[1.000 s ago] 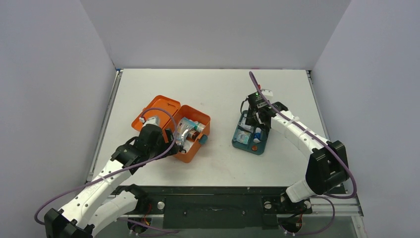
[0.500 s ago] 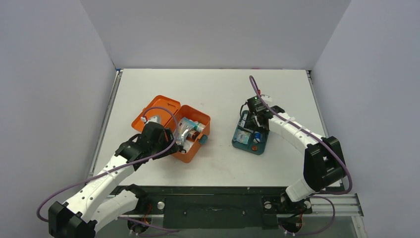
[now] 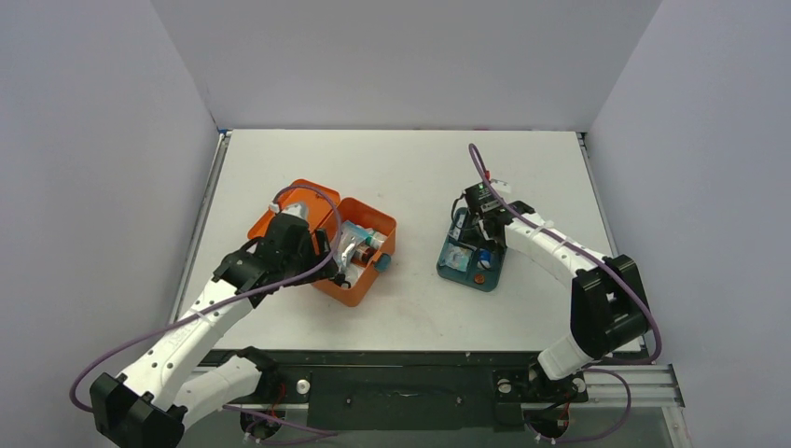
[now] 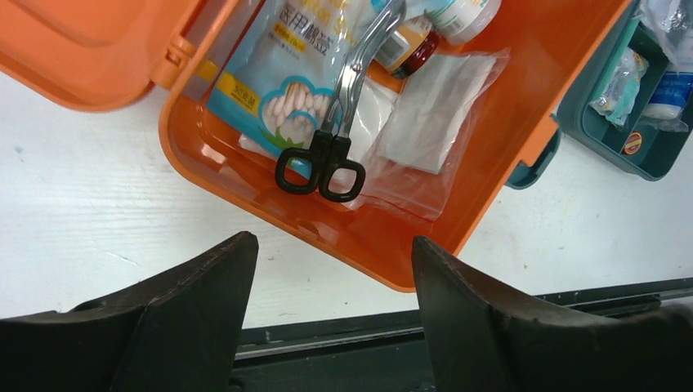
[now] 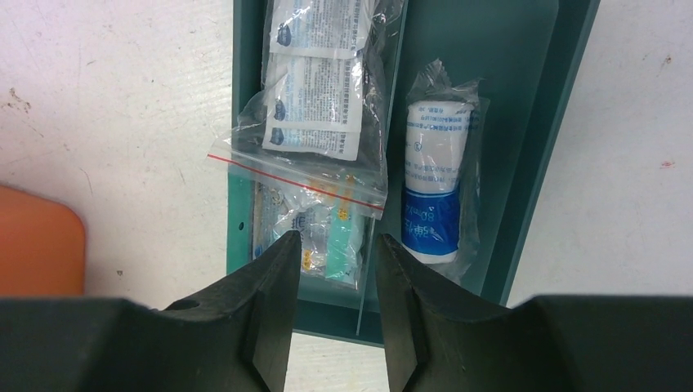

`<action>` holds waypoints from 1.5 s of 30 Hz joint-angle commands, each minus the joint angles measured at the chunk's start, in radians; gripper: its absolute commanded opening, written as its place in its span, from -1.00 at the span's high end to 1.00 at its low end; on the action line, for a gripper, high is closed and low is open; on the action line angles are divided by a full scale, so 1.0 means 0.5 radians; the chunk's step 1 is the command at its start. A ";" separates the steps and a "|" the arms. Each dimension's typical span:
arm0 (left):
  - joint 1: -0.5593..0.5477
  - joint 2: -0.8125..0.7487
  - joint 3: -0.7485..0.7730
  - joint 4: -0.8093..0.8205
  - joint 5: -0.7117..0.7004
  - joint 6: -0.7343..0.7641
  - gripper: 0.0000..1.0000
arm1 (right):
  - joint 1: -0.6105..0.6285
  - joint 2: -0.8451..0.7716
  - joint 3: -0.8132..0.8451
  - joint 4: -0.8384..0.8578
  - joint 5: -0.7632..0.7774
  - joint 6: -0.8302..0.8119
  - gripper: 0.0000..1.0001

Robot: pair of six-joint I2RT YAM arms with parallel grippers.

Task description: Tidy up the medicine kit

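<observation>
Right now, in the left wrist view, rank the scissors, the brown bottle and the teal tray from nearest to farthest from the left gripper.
1. The scissors, inside the medicine kit, just ahead of the left gripper.
2. The brown bottle, near the kit's middle.
3. The teal tray, outside the kit, far to the right.

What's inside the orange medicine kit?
In the medicine kit, black-handled scissors lie on a cotton swab packet and clear bags, beside small bottles. Whatever lies beneath is covered.
</observation>
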 commanded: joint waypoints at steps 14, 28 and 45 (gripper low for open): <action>0.220 0.409 0.544 -0.078 -0.114 0.821 -0.54 | -0.014 0.067 -0.040 0.118 0.003 -0.009 0.30; 0.346 0.821 0.703 0.173 -0.187 0.975 -0.54 | -0.004 0.067 -0.098 0.190 -0.089 -0.003 0.30; 0.403 1.061 0.716 0.308 -0.077 1.018 -0.21 | -0.019 0.061 -0.175 0.195 0.061 0.011 0.35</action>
